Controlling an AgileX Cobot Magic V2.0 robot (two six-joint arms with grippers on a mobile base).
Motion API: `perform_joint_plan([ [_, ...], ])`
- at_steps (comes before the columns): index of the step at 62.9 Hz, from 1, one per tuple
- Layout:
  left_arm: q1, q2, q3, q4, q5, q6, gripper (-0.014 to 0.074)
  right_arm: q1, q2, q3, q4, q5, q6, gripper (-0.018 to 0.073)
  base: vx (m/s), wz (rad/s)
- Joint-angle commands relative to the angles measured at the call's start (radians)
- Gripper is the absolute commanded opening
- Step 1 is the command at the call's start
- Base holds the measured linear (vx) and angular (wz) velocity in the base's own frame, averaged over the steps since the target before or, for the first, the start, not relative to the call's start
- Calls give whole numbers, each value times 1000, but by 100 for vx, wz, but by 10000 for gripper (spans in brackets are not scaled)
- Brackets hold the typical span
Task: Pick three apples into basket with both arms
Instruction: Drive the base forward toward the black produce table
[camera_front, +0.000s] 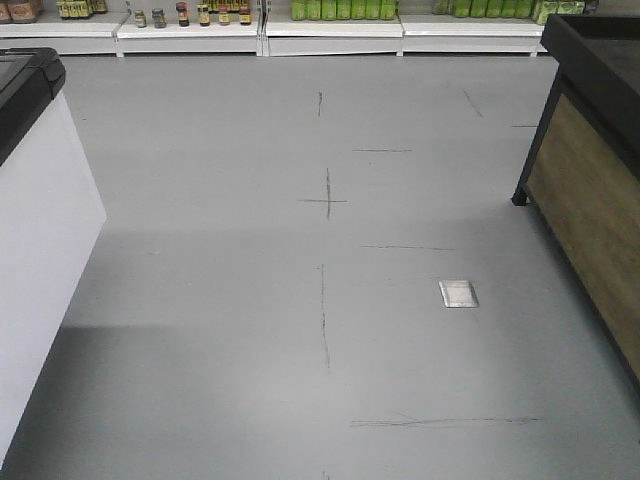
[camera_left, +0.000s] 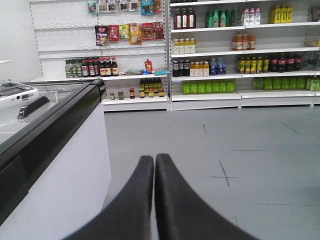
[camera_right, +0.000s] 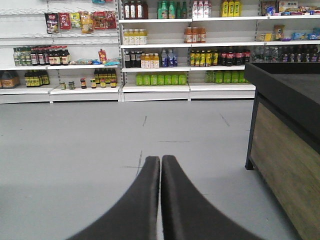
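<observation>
No apples and no basket show in any view. My left gripper (camera_left: 154, 159) is shut and empty, its dark fingers pressed together, pointing over the grey floor beside a white chest freezer (camera_left: 55, 165). My right gripper (camera_right: 160, 160) is shut and empty too, pointing over the floor toward the shelves. Neither gripper nor arm shows in the front view.
A white freezer with a black rim (camera_front: 30, 200) stands at the left. A wood-panelled display stand with a black top (camera_front: 590, 170) stands at the right. Shelves of bottles and jars (camera_right: 155, 60) line the far wall. A small metal floor plate (camera_front: 458, 294) lies on the grey floor.
</observation>
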Motion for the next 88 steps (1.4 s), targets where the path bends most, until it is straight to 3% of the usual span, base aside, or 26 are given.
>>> perform_joint_plan([
  [1,1,-15,9,-1,-72,-8,-6,-7,-14,14,-12,-76,-3,-4,0,0],
  [88,1,-15,9,-1,-72,-8,-6,-7,-14,14,-12,-76,-3,-4,0,0],
])
